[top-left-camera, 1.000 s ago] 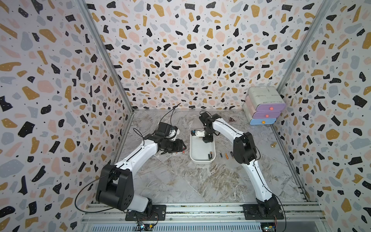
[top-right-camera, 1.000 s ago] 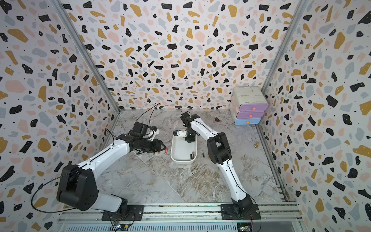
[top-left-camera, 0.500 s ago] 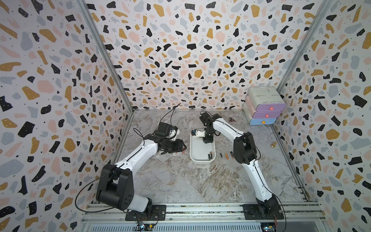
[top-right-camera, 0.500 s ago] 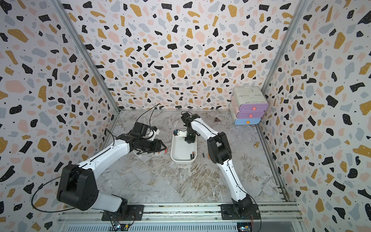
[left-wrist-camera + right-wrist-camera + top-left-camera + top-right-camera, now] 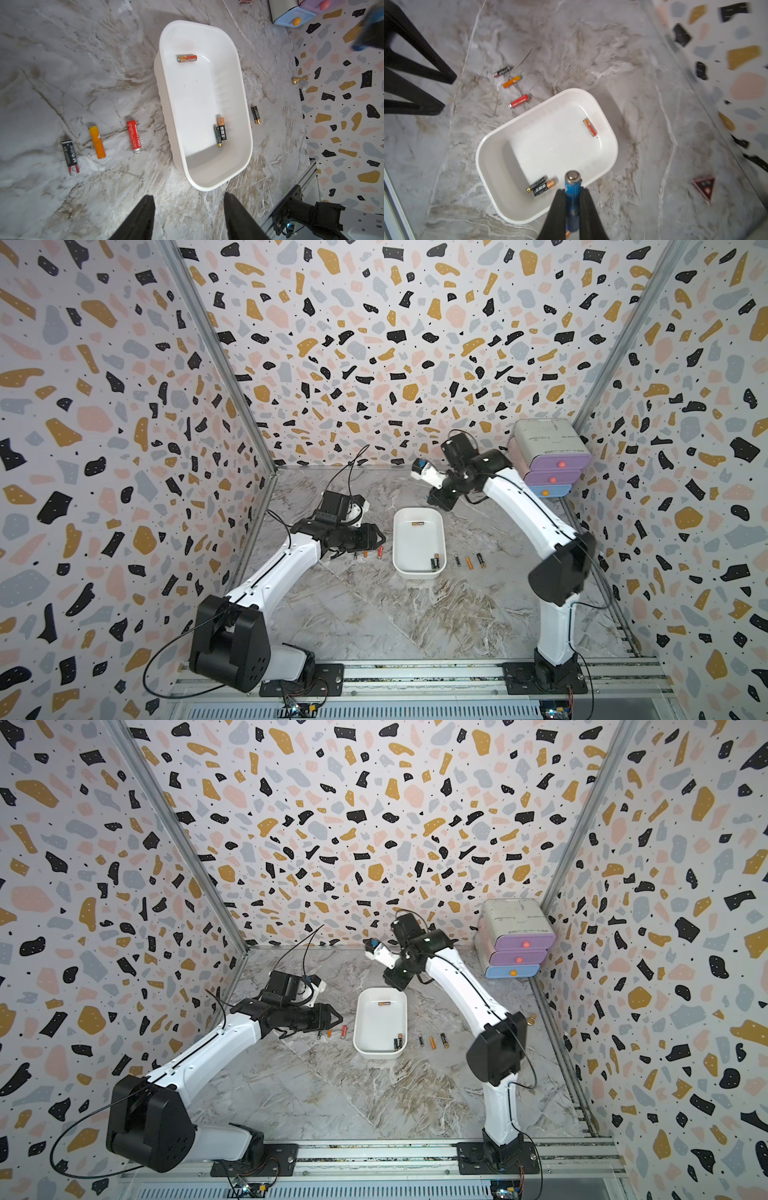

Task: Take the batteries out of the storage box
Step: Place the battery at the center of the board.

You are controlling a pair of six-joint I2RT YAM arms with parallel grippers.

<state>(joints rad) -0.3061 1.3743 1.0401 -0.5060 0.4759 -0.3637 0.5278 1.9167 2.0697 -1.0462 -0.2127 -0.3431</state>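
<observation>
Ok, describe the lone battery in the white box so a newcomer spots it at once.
On the marble tabletop stands the white storage box. At its end nearer the back wall one battery lies alone. It is orange and silver; the other two inside are mostly black, side by side at the opposite end.

Both arms share one build: the left arm point(image 5: 286, 568) and the right arm point(image 5: 523, 510) have glossy white, tapering links joined by blocky matte-black joint housings; a thin dark seam runs along each white link, with small dark screw dots beside it on the left one; thin black cables point(image 5: 166, 672) loop out from the joints and wrists; each base is a black plate bolted to a silver rail point(image 5: 415, 674); the left gripper point(image 5: 189, 207) and right gripper point(image 5: 572, 191) end alike, in slim black fingers narrowing to blunt tips.
</observation>
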